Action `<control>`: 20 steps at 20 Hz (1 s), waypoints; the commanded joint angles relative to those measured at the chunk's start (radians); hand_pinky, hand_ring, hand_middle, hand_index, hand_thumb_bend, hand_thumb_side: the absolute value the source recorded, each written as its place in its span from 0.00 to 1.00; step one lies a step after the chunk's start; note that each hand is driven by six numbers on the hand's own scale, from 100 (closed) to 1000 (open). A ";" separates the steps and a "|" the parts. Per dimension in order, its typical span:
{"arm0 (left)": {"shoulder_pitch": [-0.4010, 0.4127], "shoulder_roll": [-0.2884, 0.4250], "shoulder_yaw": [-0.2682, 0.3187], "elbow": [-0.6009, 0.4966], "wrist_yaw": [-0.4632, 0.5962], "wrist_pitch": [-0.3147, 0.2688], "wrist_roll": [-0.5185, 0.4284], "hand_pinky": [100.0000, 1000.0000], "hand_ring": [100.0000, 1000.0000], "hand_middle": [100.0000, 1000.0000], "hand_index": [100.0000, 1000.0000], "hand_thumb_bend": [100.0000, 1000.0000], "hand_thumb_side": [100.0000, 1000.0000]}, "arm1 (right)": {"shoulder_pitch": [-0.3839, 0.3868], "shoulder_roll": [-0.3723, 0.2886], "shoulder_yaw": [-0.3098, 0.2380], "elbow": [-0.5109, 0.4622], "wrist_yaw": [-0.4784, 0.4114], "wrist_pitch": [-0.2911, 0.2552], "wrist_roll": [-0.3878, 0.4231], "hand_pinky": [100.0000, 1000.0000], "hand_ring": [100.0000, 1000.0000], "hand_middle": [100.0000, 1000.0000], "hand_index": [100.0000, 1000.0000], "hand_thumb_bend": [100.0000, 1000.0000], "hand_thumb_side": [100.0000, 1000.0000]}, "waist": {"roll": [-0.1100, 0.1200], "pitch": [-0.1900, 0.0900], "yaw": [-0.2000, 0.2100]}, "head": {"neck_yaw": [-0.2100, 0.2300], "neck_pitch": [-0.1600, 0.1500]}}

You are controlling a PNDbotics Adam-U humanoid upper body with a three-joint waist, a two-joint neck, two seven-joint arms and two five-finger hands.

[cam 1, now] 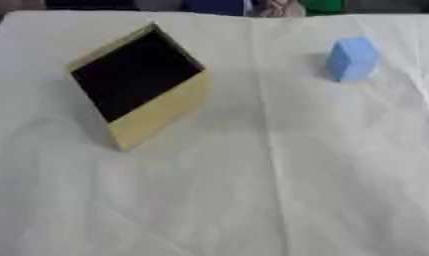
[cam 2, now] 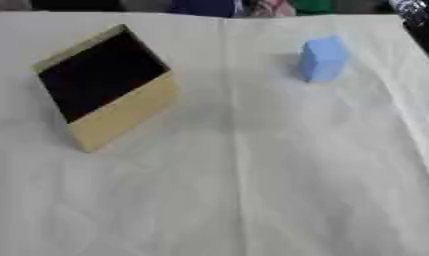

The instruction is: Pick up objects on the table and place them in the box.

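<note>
Nearest to me is a wide stretch of the surface (cam 1: 252,200), covered in a pale, creased cloth with a long fold line running from the far edge down toward me, a little right of centre. Nothing rests on this near part.

Farther back on my left sits the box (cam 1: 139,85). It is open-topped, with tan cardboard-coloured walls and a dark, almost black interior. It stands turned so that one corner points toward me and one away, which gives it a diamond outline from where I look down. Its nearer right-hand wall shows as a plain tan panel. I see nothing inside it, though the interior is too dark for me to be sure.

On the far right, well apart from the box, stands a light blue block (cam 1: 351,58). It rests upright on the cloth by itself, touching nothing else, on the other side of the fold line from the box.

At the top right corner of the right eye view a dark shape with a bit of silver (cam 2: 419,20) comes in past the cloth's edge; I cannot tell what it is.

As for the hands, neither one shows in either view, so I cannot say whether they are open or closed, or holding anything.
</note>
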 commanded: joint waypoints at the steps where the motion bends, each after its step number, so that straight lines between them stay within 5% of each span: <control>1: -0.010 0.011 0.013 -0.016 -0.005 -0.002 0.001 0.63 0.55 0.57 0.86 0.00 0.94 | -0.016 -0.021 -0.011 -0.008 0.004 -0.002 -0.002 0.77 0.84 0.68 0.90 0.00 1.00 | 0.000 -0.024 0.001 | -0.011 -0.009; 9: -0.010 0.013 0.011 -0.016 -0.003 -0.001 -0.001 0.63 0.55 0.57 0.86 0.00 0.94 | -0.083 -0.071 0.011 0.006 0.042 0.002 0.016 0.81 0.85 0.71 0.90 0.00 1.00 | -0.002 -0.029 0.004 | -0.013 0.001; 15: -0.008 0.018 0.004 -0.016 0.000 0.001 -0.008 0.63 0.55 0.57 0.86 0.00 0.94 | -0.339 -0.186 0.116 0.125 0.250 -0.005 0.106 0.86 0.88 0.77 0.89 0.00 1.00 | -0.007 -0.040 0.011 | -0.017 0.004; 20: -0.003 0.022 0.002 -0.016 0.002 0.003 -0.012 0.63 0.55 0.57 0.86 0.00 0.93 | -0.579 -0.174 0.220 0.364 0.438 -0.088 0.218 0.91 0.91 0.82 0.89 0.00 1.00 | -0.009 -0.049 0.009 | -0.017 0.016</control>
